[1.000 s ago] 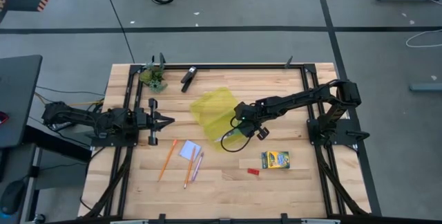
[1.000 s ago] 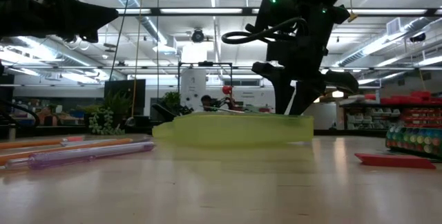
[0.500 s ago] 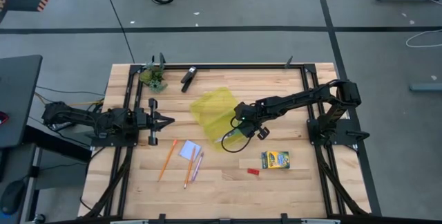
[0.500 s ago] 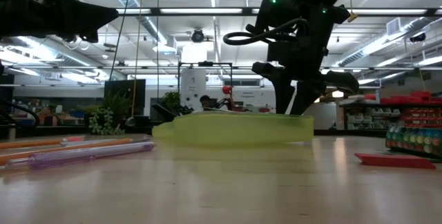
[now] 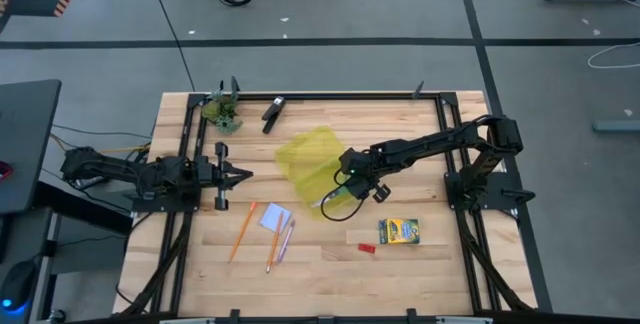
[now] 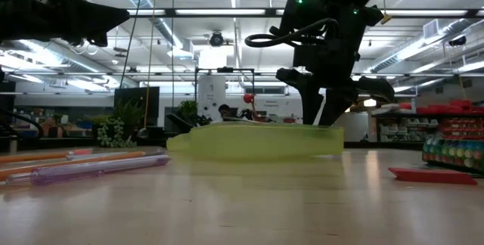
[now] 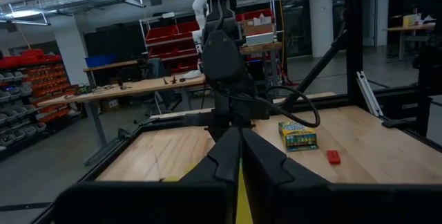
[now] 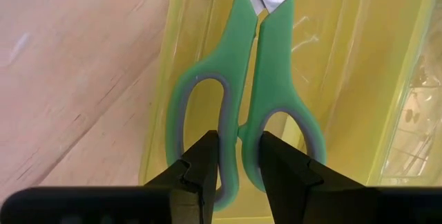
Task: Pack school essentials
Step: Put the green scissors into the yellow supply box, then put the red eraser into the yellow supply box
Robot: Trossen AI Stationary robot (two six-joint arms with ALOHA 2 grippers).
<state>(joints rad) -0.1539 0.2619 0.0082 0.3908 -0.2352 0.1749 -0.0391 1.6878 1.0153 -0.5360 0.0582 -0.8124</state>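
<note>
Right gripper (image 5: 338,197) is over the near edge of the translucent yellow plastic case (image 5: 310,159), mid-table. Its jaws pinch the green-handled scissors (image 8: 243,113) across the inner rims of the two finger loops.

Scissors orientation: long axis in line with the gripper's fingers, steel blade tips pointing away from the wrist and farther into the case, loops toward the gripper. The right wrist view shows this clearly, with the scissors lying against the yellow plastic; in the high view they are only a pale sliver under the gripper. In the low view the scissors cannot be made out behind the case wall (image 6: 257,141).

Left gripper (image 5: 240,173) waits at the table's left side, well apart from the case. Its fingers (image 7: 259,162) are pressed together, empty.

Other items on the wooden table (image 5: 330,264), high view:
- thin orange pencil (image 5: 242,230), second orange pencil (image 5: 274,245) and pink pencil (image 5: 286,240), long axes roughly parallel, slanted
- pale blue-white note pad (image 5: 275,217) between them
- yellow-green crayon box (image 5: 398,231) and tiny red eraser (image 5: 366,248), near each other, right of centre

The left wrist view shows the crayon box (image 7: 298,134) and eraser (image 7: 333,157) to the right of the right arm.
</note>
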